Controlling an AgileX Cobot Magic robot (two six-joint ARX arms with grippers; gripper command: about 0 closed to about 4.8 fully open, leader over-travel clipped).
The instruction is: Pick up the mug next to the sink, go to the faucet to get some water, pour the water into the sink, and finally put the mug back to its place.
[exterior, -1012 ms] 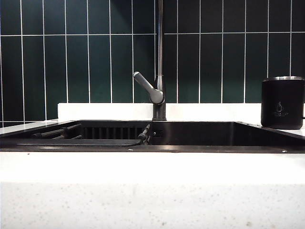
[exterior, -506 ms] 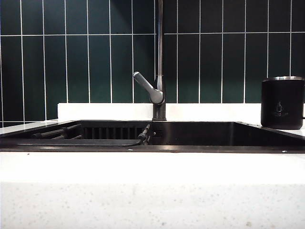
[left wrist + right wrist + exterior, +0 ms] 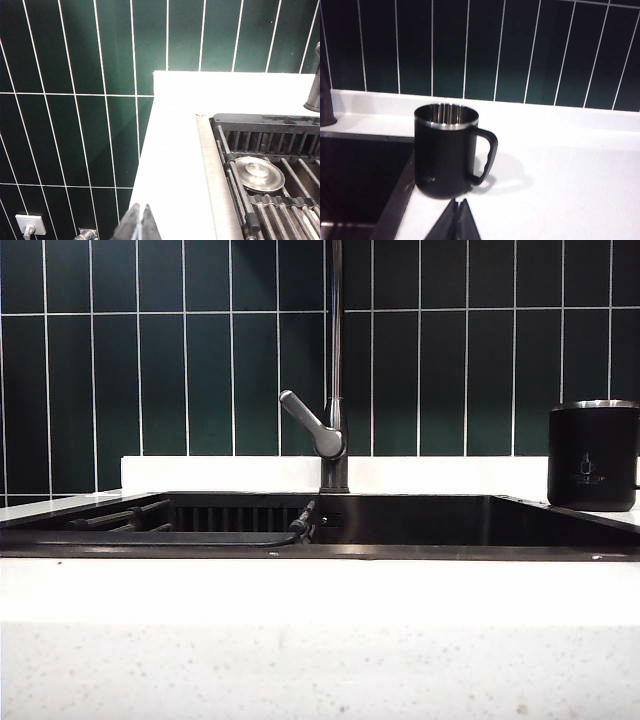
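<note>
Standing matte black, steel-rimmed mug (image 3: 446, 152); both grippers closed.

White speckled stone countertop (image 3: 320, 640) with wide black rectangular sink (image 3: 420, 525) set in it; matte black cylindrical mug (image 3: 592, 455) with silver rim upright on countertop, just beside sink's right edge.

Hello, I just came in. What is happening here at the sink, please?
Nothing is being handled at this moment. The mug stands upright on the white countertop beside the sink, handle pointing away from the basin. The right gripper is shut and empty, apart from the mug and pointing at it. The left gripper is also shut and empty, over the counter at the sink's other end. No water runs from the faucet.
</note>
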